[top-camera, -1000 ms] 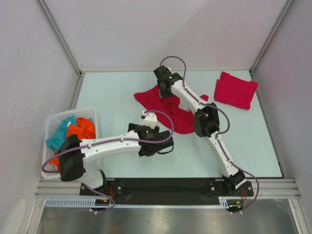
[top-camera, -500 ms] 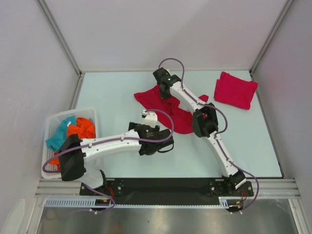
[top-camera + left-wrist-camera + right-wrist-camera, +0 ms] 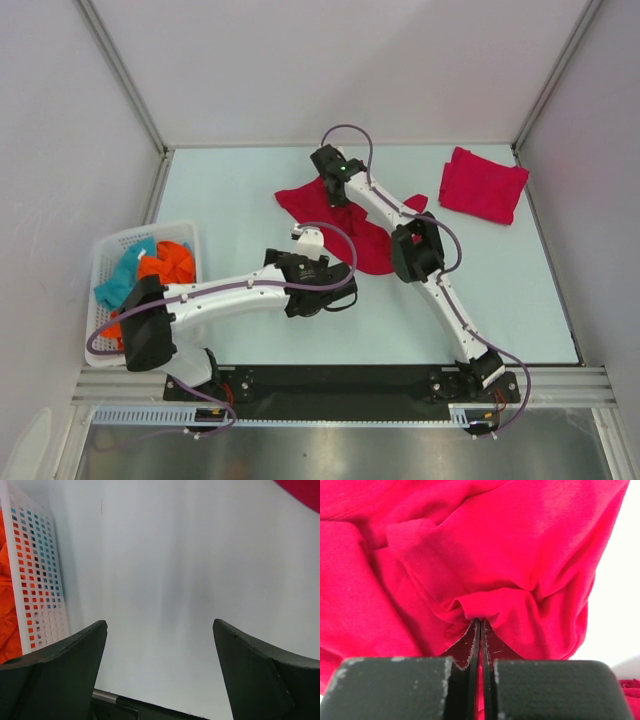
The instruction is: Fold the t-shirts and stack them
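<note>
A crumpled crimson t-shirt (image 3: 372, 252) lies in the middle of the table. My right gripper (image 3: 331, 188) is at its far edge, shut on a pinched fold of the cloth (image 3: 495, 545); the right wrist view shows the jaws (image 3: 480, 622) closed together with red cloth between them. A second red t-shirt (image 3: 483, 184) lies folded at the back right. My left gripper (image 3: 318, 290) hovers well above bare table near the front, just short of the crumpled shirt. Its fingers (image 3: 160, 630) stand wide open with nothing between them. A corner of red cloth (image 3: 305, 490) shows at that view's top right.
A white plastic basket (image 3: 110, 250) with orange and teal clothes stands at the left edge of the table, and its lattice wall (image 3: 35, 580) shows at the left of the left wrist view. Walls enclose the table on three sides.
My right gripper has closed on the shirt's fold and moved slightly down. The left arm has stayed still.
</note>
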Controlling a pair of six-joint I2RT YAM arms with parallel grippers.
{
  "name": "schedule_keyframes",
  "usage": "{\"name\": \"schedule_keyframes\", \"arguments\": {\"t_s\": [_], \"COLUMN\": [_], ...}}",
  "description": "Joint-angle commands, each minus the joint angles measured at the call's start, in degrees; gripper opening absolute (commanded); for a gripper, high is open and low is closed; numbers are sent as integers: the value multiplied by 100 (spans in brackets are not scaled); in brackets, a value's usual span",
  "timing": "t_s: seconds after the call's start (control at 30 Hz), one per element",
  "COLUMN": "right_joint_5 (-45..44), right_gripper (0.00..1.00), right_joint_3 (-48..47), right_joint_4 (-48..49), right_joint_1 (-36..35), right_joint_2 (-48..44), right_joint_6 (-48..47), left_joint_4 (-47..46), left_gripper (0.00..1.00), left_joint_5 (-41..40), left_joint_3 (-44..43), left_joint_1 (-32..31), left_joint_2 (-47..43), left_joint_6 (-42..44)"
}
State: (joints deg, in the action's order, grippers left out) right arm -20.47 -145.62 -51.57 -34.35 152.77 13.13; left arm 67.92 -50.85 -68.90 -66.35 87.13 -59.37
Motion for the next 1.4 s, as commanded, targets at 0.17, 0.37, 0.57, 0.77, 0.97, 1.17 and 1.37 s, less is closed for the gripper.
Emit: {"name": "schedule_keyframes", "arguments": {"t_s": [0.17,0.37,0.57,0.77,0.97,1.17,1.37], "right_joint_5": [-536,-695,-547,-432,-134,-212,-326], "right_gripper": [0,0,0,0,0,37,46], "right_joint_3": [-1,-194,-212,-186,-142,-54,-28], "right_joint_4": [139,25,-107,-169,-266,-319,-204], "right_joint_1": [-388,-581,-783,-1082,-1153,-881,-320], "right_joint_2": [-888,-1117,-1188,-1153,-1048,-872,-950], "right_joint_6": [-170,-170,-38,6,111,313,278], "left_joint_4": [-156,-183,-191,-183,-191,-183,-191], "left_gripper": [93,92,92,92,92,92,92], "left_joint_5": [-118,-118,-127,-136,-153,-162,-162], "left_joint_3": [35,237,342,377,474,518,527], "left_joint_1": [43,34,25,25,25,25,25], "left_joint_2": [-214,-451,-574,-636,-724,-786,-821], "left_joint_6": [14,-65,-109,-118,-153,-145,-118]}}
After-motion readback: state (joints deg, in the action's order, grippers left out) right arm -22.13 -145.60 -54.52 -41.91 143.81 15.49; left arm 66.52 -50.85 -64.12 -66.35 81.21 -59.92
